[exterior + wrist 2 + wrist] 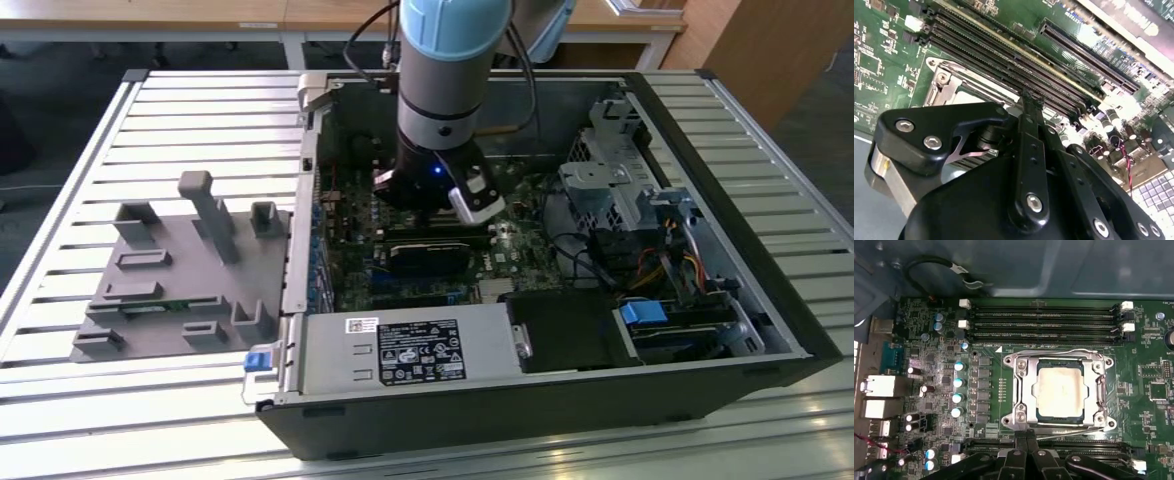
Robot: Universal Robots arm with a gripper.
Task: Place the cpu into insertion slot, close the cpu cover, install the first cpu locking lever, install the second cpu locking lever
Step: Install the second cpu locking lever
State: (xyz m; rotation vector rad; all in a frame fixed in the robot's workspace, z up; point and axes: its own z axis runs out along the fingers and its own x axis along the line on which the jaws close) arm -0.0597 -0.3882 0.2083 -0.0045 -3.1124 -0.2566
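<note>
**Chip seated under its cover, arm low over the board**

A slatted metal table (80, 130) carries the work. On the exterior view's left lies a grey plastic fixture (180, 275) with upright pegs; to its right stands an open computer case (561, 300), its green motherboard (347, 250) facing up. The arm reaches down into the middle of the case, with the gripper (447, 215) just above the board, close to a black card (434, 250).

In the first wrist view the cpu (1060, 391) sits flat in the insertion slot (1040, 412), and the cpu cover (1021, 390) lies down around it, framing the dull metal top through its window. Long black memory slots (1044, 320) run beside the socket. The fingers (1026, 440) sit pressed together, their tips reaching the cover's near edge with nothing visible between them.
</note>
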